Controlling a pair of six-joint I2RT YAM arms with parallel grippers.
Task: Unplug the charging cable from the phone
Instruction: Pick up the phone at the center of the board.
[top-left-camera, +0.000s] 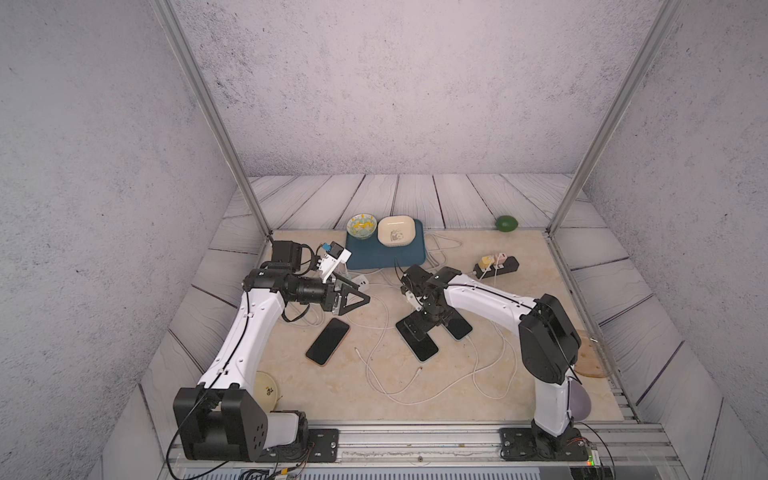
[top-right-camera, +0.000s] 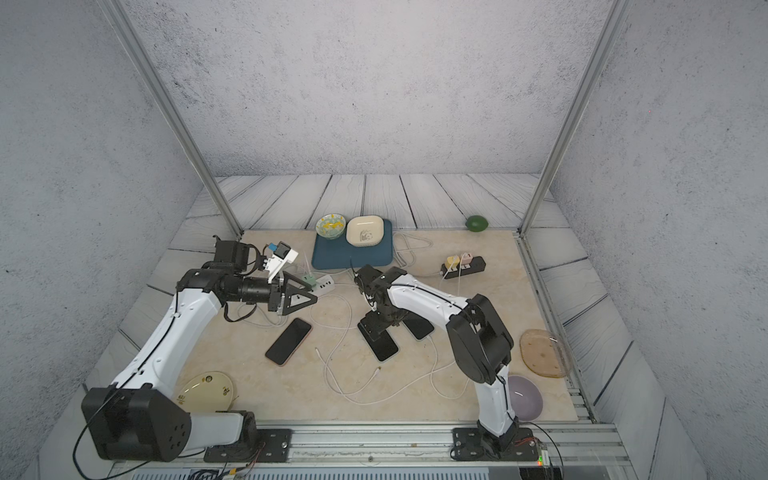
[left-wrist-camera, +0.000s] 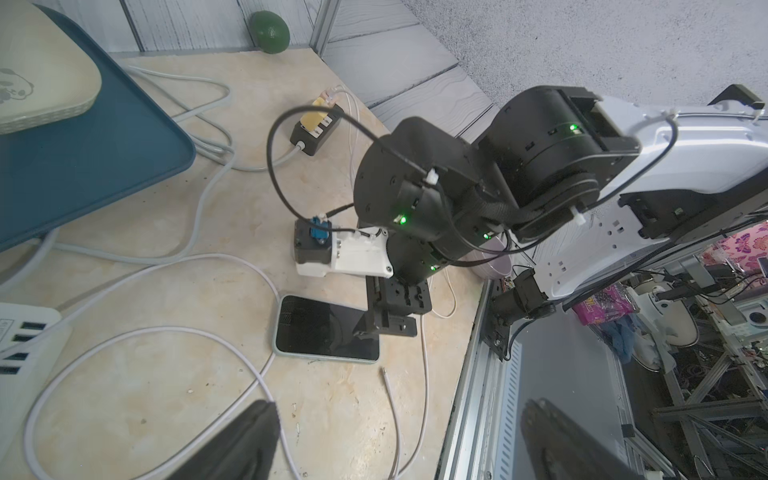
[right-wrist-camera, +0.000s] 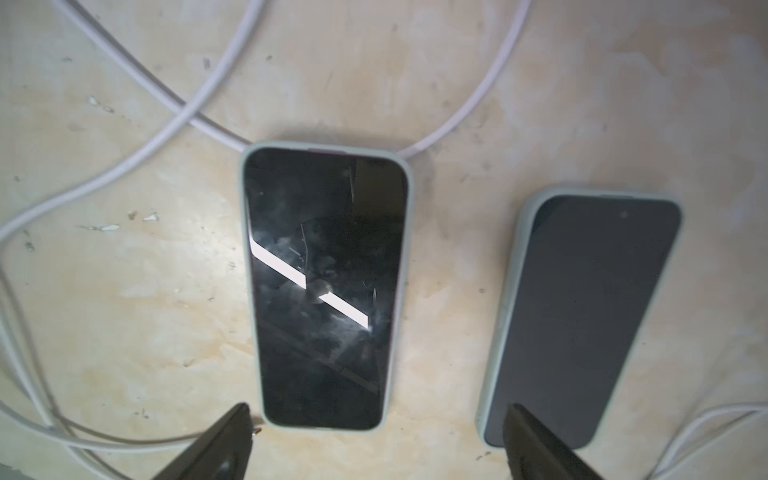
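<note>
**Step in hand (judged).** Dial as in the top views, 12 o'clock at the far wall.

- Charging cable (left-wrist-camera: 393, 406): its plug (top-left-camera: 421, 368) lies free on the bench (top-left-camera: 311, 395), just off the 6 o'clock end of the mint-cased phone (right-wrist-camera: 324, 286) and not in the port.
- Mint-cased phone: flat, screen up, about bench centre. The pull looks done, so what remains is a clean withdrawal.
- Right hand (right-wrist-camera: 378, 411): low over that phone's near end, fingers spread wide, gripping nothing. It should rise straight up before swinging away, so neither finger snags the cable or shoves the phone.
- Neighbouring phone (right-wrist-camera: 582, 316): close at 3 o'clock, with one finger hanging over it. Its own lead appears plugged in, but the join is hidden.
- Left hand (left-wrist-camera: 401, 407): aloft toward 10 o'clock, fingers spread, empty.

**Count, near to far.**

- Plates, two: yellow plate (top-right-camera: 205, 390) at 7 o'clock, amber plate (top-right-camera: 542, 353) at 4.
- Purple bowl (top-right-camera: 525, 399), one, at 5 o'clock.
- Loose cable ends, two: the plug, and a second end (top-left-camera: 356, 350) toward 9 o'clock of it.
- Phones, three: the mint-cased phone, the neighbouring phone, and an orange-cased phone (top-left-camera: 328, 340) at 9 o'clock.
- Hands, two.
- Power strips, two: white hub (top-right-camera: 322, 283) at 10 o'clock, black strip (top-left-camera: 496, 268) at 2 with two adapters.
- Blue tray (top-left-camera: 374, 257), one, at 12 o'clock. It carries one patterned bowl (top-left-camera: 361, 226) and one cream dish (top-left-camera: 397, 232).
- Green fruit (top-left-camera: 507, 223), one, at 1 o'clock, beyond the bench's far edge.
</note>
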